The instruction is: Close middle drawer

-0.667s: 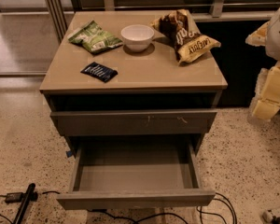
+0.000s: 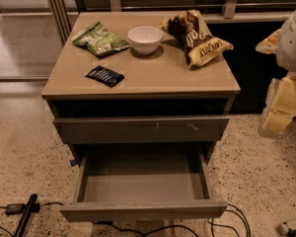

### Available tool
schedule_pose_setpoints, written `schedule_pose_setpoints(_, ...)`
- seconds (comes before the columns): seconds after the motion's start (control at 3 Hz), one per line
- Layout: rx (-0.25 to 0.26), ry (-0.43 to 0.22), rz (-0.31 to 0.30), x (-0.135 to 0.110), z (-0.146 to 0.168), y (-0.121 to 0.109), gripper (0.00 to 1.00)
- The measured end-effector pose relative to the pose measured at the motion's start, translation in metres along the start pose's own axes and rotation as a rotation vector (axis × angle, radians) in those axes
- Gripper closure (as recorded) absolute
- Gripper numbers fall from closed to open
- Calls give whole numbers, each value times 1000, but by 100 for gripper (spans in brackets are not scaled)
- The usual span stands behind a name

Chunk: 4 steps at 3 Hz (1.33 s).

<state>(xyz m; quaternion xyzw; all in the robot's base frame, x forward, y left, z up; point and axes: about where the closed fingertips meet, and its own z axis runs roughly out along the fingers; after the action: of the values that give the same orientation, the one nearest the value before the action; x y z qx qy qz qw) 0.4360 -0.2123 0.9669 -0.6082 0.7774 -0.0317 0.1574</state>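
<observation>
The middle drawer (image 2: 143, 210) is pulled far out at the bottom of the grey-beige cabinet. Its flat front is plain and handleless, and its grey box interior (image 2: 140, 179) is bare. Above it is a similar drawer front (image 2: 140, 129) with small pale scratch marks, pulled out only slightly. My gripper (image 2: 281, 110), pale yellow under a white arm, hangs at the right edge of the view. It is beside the cabinet's right side, apart from both drawers and well above the scratched front.
On the cabinet top (image 2: 153, 80) lie a green snack bag (image 2: 99, 39), a white bowl (image 2: 145, 38), a brown chip bag (image 2: 197, 38) and a dark blue packet (image 2: 104, 75). Black cables and a dark bar (image 2: 24, 214) lie on the speckled floor at the front left.
</observation>
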Motion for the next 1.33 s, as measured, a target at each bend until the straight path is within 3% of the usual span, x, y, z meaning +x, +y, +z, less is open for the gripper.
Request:
schedule_pose_setpoints(0.33,-35,-22,33,1,19,16,15)
schedule_pose_setpoints(0.67,-66,-41,63,4,41,36,38)
schedule_pose_setpoints(1.0,-90,-94,94,13,71,52,61)
schedule_pose_setpoints(1.33,-96,-209,146,31,105,59,85)
